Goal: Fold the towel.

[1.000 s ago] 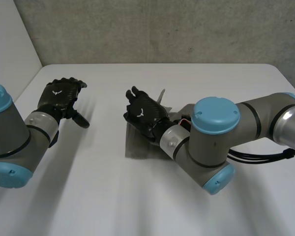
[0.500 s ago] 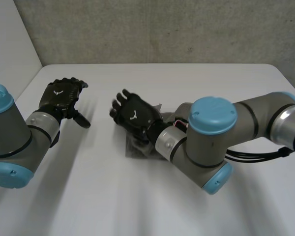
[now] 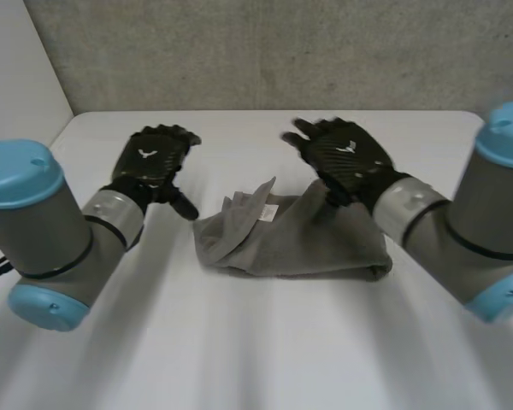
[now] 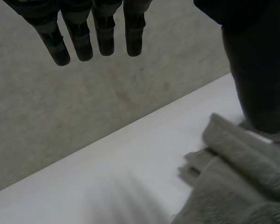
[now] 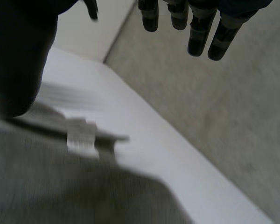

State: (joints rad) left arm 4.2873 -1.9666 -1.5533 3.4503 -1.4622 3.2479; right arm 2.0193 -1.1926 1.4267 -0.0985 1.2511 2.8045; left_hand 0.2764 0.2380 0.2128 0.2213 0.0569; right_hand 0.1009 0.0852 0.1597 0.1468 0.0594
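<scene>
A grey towel [image 3: 295,243] lies rumpled in a loose fold at the middle of the white table [image 3: 239,342], with a white label [image 3: 271,213] near its far edge. My left hand [image 3: 150,161] hovers just off the towel's left end, fingers [image 4: 94,39] straight and thumb [image 4: 256,70] spread above the cloth [image 4: 238,182], holding nothing. My right hand [image 3: 346,158] is raised over the towel's far right part. Its fingers [image 5: 196,25] are straight and apart from its thumb [image 5: 18,60], with the towel [image 5: 84,191] and label [image 5: 81,142] below the palm, untouched.
A grey wall [image 3: 265,51] runs behind the table's far edge. Bare table surface lies in front of the towel and on both sides of it. Both forearms reach in over the table's near corners.
My right hand has opened, let go of the towel and swung from its left part to above its right end. The towel now lies spread wider. My left hand has come nearer the towel.
</scene>
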